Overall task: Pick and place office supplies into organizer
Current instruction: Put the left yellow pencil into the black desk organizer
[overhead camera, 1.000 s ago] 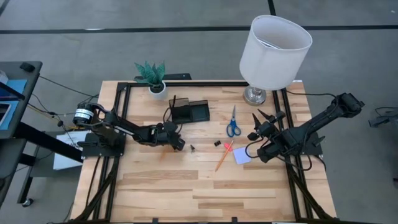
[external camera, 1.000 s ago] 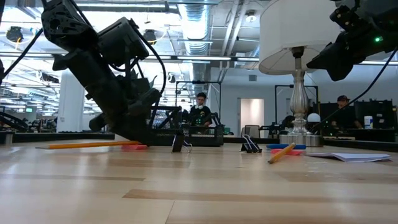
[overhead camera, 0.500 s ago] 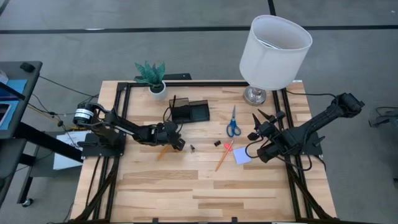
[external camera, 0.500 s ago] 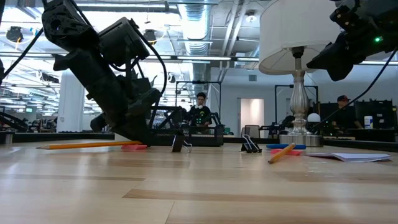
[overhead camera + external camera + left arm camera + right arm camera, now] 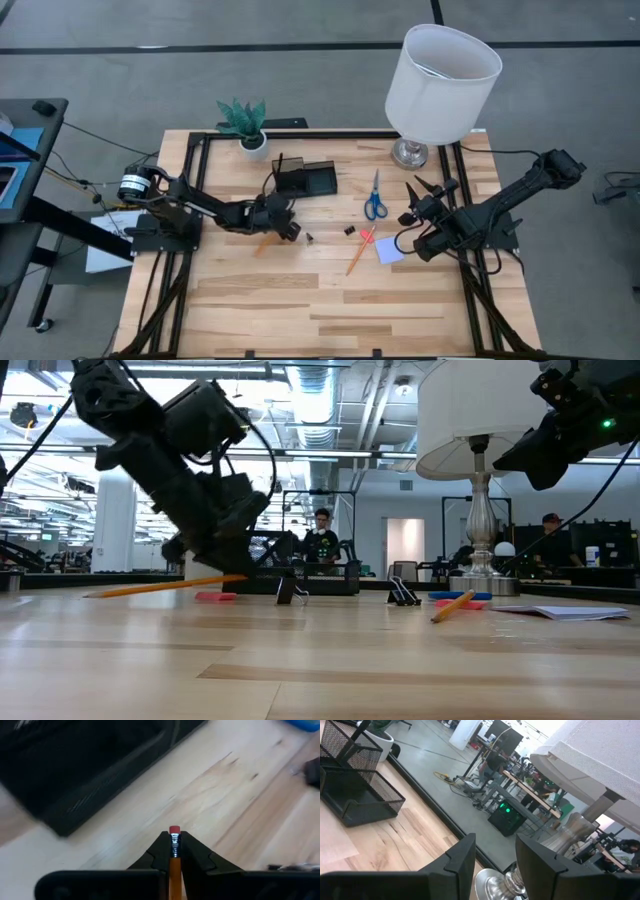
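Observation:
My left gripper (image 5: 285,228) is shut on an orange pencil (image 5: 261,243) just near of the black mesh organizer (image 5: 305,180). In the low view the pencil (image 5: 160,586) slants, one end raised. A pink eraser (image 5: 216,597) lies under it. My right gripper (image 5: 428,190) hovers open and holds nothing, right of the blue-handled scissors (image 5: 375,198). The second orange pencil (image 5: 357,254), a black clip (image 5: 351,230), a smaller clip (image 5: 310,238) and the pale blue note pad (image 5: 389,250) lie flat on the table. My left gripper pinches the pencil near its eraser end (image 5: 174,845) between the two fingers. The red eraser (image 5: 174,830) pokes out just past the fingertips. The fingers slant down from the table's left and run roughly along the pencil. The held end is raised; the other end (image 5: 90,595) rests on the table.
A tall lamp with a white shade (image 5: 440,80) stands at the far right. A white pot with a green plant (image 5: 250,140) stands at the far left. Bare wood (image 5: 320,300) fills the near half of the table. People sit in the room beyond.
My left gripper has risen a little with the pencil's eraser end. The pencil lay flat on the table a second ago and now tilts. Its other end has stayed on the wood. My right arm has kept still.

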